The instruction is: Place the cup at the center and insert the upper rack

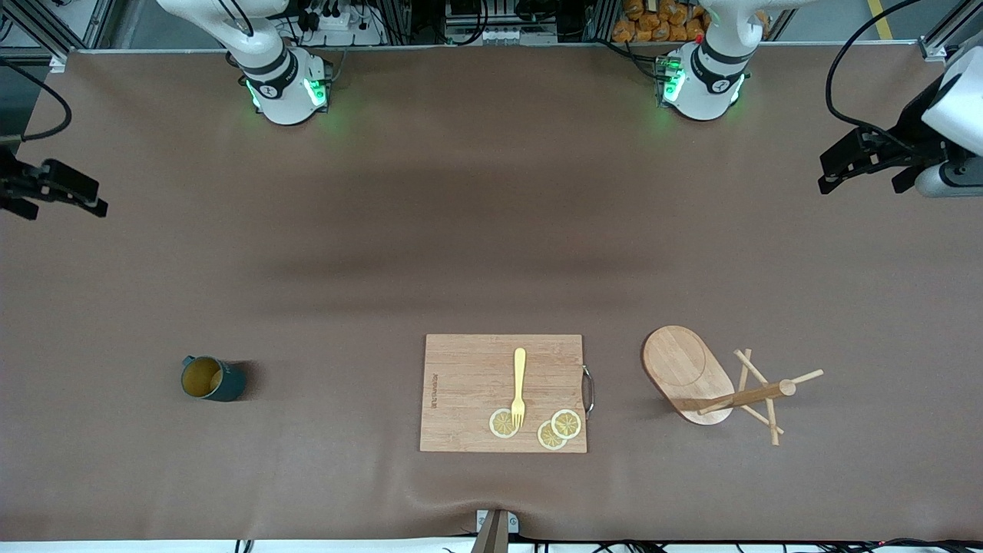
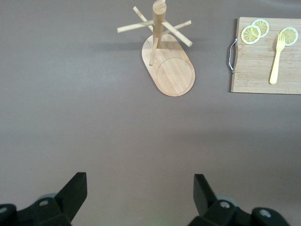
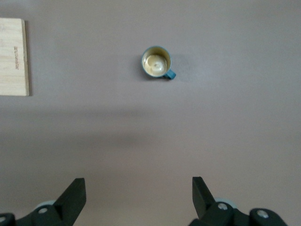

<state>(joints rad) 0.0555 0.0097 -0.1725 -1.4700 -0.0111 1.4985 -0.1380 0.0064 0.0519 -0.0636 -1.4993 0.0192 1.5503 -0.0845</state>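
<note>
The cup [image 1: 209, 379], dark teal with a tan inside, stands upright on the table toward the right arm's end; it also shows in the right wrist view [image 3: 156, 62]. The upper rack [image 1: 714, 384], a wooden mug tree with an oval base, post and pegs, stands upright toward the left arm's end; it also shows in the left wrist view [image 2: 162, 52]. My left gripper [image 1: 858, 180] [image 2: 140, 188] is open and empty, high over its end of the table. My right gripper [image 1: 67, 211] [image 3: 138, 190] is open and empty, high over its end.
A rectangular wooden cutting board [image 1: 461, 384] with a metal handle lies between the cup and the mug tree. On it lie a yellow fork [image 1: 519, 386] and three lemon slices [image 1: 566, 423]. The brown table mat [image 1: 491, 230] is bare toward the robots' bases.
</note>
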